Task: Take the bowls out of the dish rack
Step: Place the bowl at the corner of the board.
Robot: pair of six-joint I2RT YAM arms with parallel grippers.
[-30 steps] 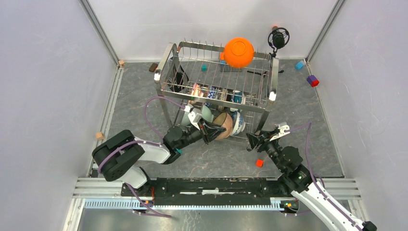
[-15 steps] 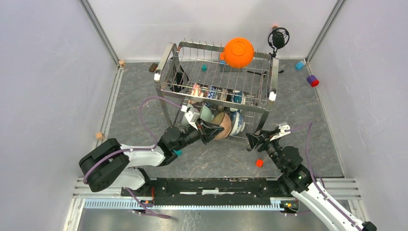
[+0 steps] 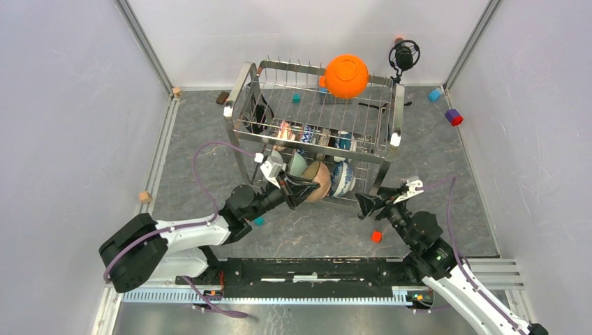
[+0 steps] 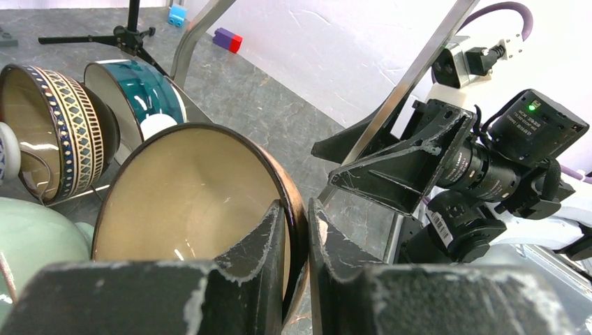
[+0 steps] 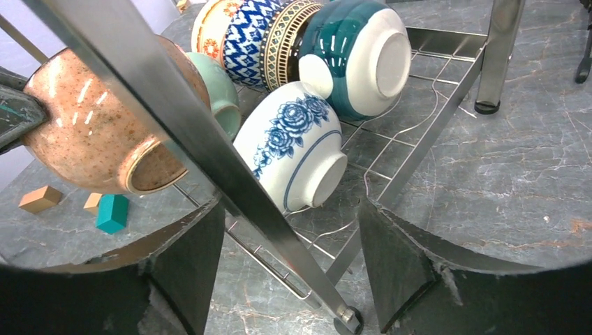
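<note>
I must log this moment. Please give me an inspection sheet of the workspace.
Surface: grey marbled table top, no spill seen.
Job's things: dish rack upright; orange bowl on its upper tier; green bowl and flowered bowl on edge in the lower tier; brown bowl at that tier's front.
Clutter: small blocks scattered, such as a red block and a teal block.
Grippers: left gripper shut on the brown bowl's rim; right gripper open, empty, by the rack's front right leg.
Cables: purple cable loops beside the rack's left side, not seen snagged.
Surroundings: white walls; microphone stand behind the rack.
</note>
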